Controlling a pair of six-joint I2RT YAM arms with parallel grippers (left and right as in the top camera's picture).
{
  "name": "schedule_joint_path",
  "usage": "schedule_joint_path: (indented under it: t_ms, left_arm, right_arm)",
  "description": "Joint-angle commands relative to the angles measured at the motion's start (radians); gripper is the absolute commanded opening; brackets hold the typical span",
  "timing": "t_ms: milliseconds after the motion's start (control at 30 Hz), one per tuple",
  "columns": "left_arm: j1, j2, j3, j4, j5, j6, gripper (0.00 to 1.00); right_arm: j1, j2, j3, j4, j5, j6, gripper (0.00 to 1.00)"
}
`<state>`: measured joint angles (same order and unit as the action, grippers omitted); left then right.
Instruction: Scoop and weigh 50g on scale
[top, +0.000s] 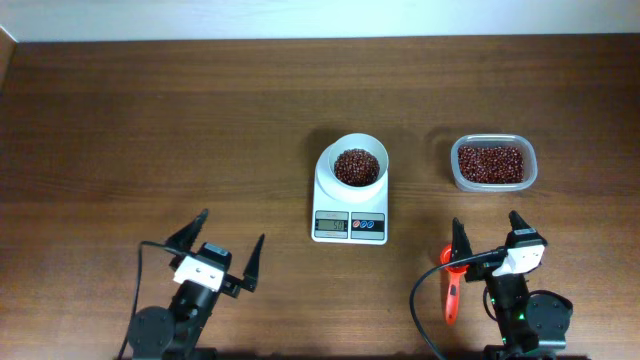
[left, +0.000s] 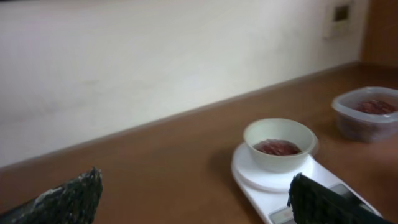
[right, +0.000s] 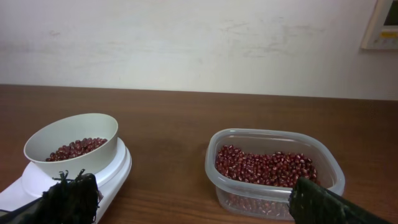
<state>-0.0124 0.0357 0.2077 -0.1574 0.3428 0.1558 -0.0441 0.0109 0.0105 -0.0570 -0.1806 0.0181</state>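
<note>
And here we are at what looks like a robot lab bench, folks, more test room than home kitchen. A dark wood-grain desk (top: 150, 120) runs up to a plain cream wall (left: 155, 56) along its far edge, with a small wall panel (right: 387, 25) up at the right. Two machines are planted at the near edge, the left arm (top: 165, 320) and the right arm (top: 525, 315), a black cable (top: 416, 298) looping loose. Kitchen gear sits out like props: the scale (top: 349, 212) mid-desk, a tub of beans (top: 494, 188) toward the right edge.
</note>
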Motion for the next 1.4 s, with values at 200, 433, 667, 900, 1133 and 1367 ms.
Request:
schedule_joint_path:
  t_ms: [200, 433, 667, 900, 1133, 1367]
  left_arm:
    - [0.011, -0.031, -0.200, 0.250, -0.113, -0.006, 0.99]
    - [0.011, -0.032, -0.200, 0.080, -0.251, -0.058, 0.99]
    - [0.011, -0.032, -0.200, 0.074, -0.266, -0.058, 0.99]
    - [0.011, -0.032, -0.200, 0.070, -0.324, -0.147, 0.99]
    - [0.011, -0.031, -0.200, 0.074, -0.321, -0.141, 0.99]
    - [0.013, -0.029, -0.200, 0.074, -0.321, -0.141, 0.99]
  right_arm:
    - [0.007, -0.007, -0.005, -0.007, 0.008, -0.008, 0.99]
    - [0.007, -0.007, -0.005, -0.007, 0.008, -0.008, 0.99]
    - [0.007, -0.007, -0.005, -0.007, 0.008, -0.008, 0.99]
    - [0.007, -0.007, -0.005, -0.007, 0.008, -0.008, 0.99]
    - [0.007, -0.007, -0.005, -0.007, 0.008, -0.008, 0.99]
    - [0.007, -0.007, -0.005, -0.007, 0.008, -0.008, 0.99]
